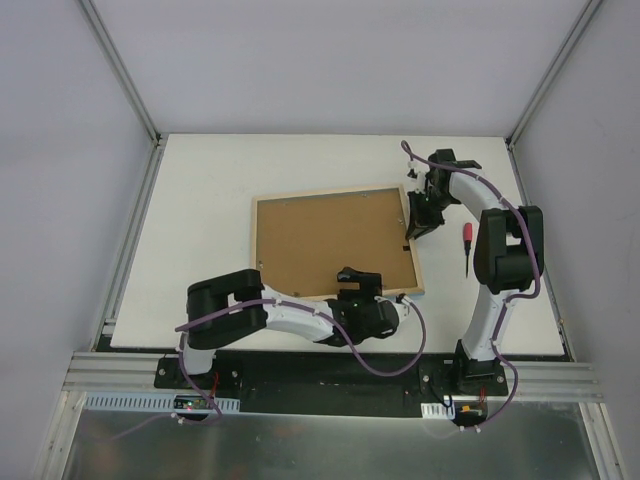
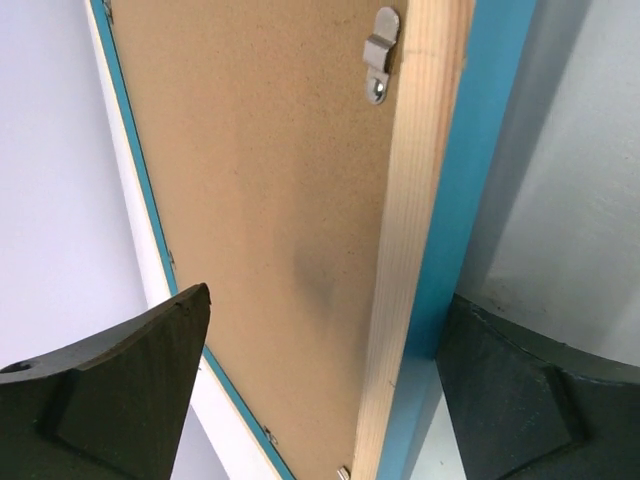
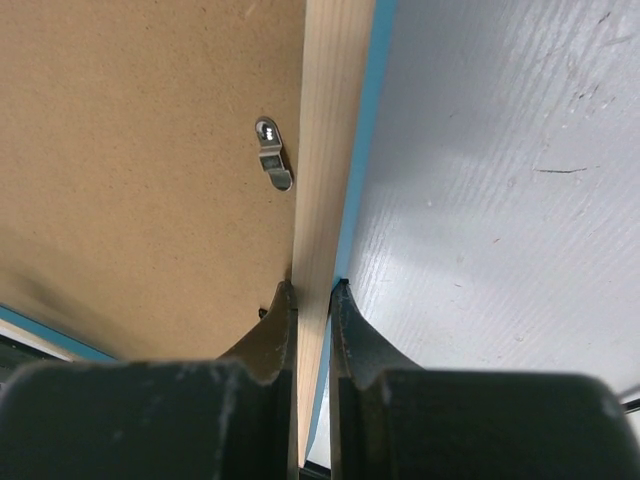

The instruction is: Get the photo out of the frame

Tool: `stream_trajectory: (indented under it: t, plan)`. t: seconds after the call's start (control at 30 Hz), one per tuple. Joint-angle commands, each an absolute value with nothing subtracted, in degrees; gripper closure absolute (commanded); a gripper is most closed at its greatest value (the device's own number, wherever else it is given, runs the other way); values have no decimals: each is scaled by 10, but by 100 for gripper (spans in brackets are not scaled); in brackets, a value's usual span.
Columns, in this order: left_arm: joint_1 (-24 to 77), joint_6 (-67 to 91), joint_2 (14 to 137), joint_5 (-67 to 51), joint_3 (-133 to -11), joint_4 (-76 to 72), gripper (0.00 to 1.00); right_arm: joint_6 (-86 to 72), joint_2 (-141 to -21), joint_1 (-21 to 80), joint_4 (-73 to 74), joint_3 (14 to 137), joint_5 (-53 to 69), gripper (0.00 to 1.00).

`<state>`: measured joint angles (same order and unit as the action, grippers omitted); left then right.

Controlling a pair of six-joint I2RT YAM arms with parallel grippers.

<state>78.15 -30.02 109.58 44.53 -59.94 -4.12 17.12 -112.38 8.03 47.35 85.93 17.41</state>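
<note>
White surface (image 1: 200, 200) carried everything. The frame (image 1: 330, 193) lay back-up near the middle of it, a little askew, pale wood rails showing on top and a turquoise front peeking out along the edges in the wrist views. Brown backing board (image 1: 330, 245) filled the frame's back, sitting inside the rails. The photo was not visible in any view.

Left gripper (image 2: 328, 300) sat at the frame's near edge, jaws released and spread wide. One wood rail and the blue strip ran between the fingers (image 2: 110, 390), the strip against the right-hand one.

Right gripper (image 3: 312, 290) was at the frame's right edge, jaws clenched on the wood rail, one finger on each side. Could not tell if that edge was lifted off the surface.

Red-handled screwdriver (image 1: 466, 245) lay on the surface right of the frame, next to the right arm, apart from the frame.

Small metal clip (image 3: 272, 155) sat on the board just beside the gripped rail.
</note>
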Motion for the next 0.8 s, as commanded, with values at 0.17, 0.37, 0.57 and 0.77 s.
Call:
stream_trajectory:
  t: [0.17,0.37,0.57,0.77]
  plan:
    - [782,-328,1149,443,-550,-85,54,157,-1107,75,514,891,258,100]
    - [783,-329,1148,445,-551,-87,85,158,-1107,71,516,891,261,100]
    - [782,-343,1125,439,-548,-93,100,162,-1110,66,520,893,267,100]
    - [776,-382,1067,410,-530,-110,100,165,-1112,60,524,897,279,99]
